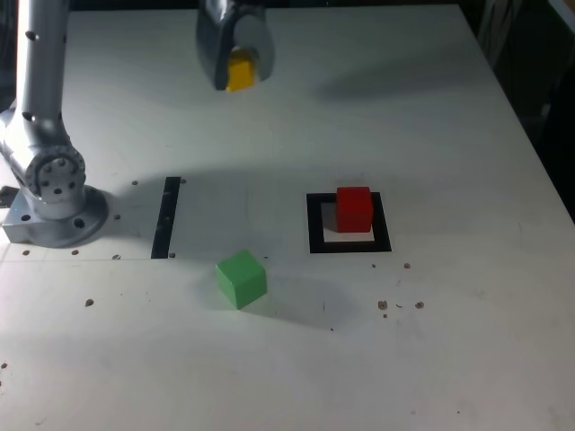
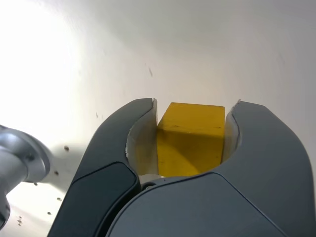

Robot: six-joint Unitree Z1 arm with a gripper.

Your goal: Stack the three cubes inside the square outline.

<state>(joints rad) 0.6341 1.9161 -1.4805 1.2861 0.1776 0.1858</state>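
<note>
Square outline (image 1: 384,235), black, pale at the centre: laid flat on the white table (image 1: 431,359), and taken as the landmark for all entries.

Red cube (image 1: 354,210), one: placed at the square outline, its upper part seen against the far border; pale ground is left visible beside it on the exterior view's left and below it.

Green cube (image 1: 242,279), one: set on the table to the exterior view's left of the square outline and lower in that view, well apart from it, turned cornerwise.

Yellow cube (image 2: 191,138), one: held between the two fingers of the gripper (image 2: 191,133), which are closed in against its opposite sides; carried well apart from the square outline, toward the exterior view's upper left.

Black strip (image 1: 166,218), narrow: fixed to the exterior view's left of the square outline.

Arm (image 1: 41,81), grey: mounted farther toward that same side of the square outline.
</note>
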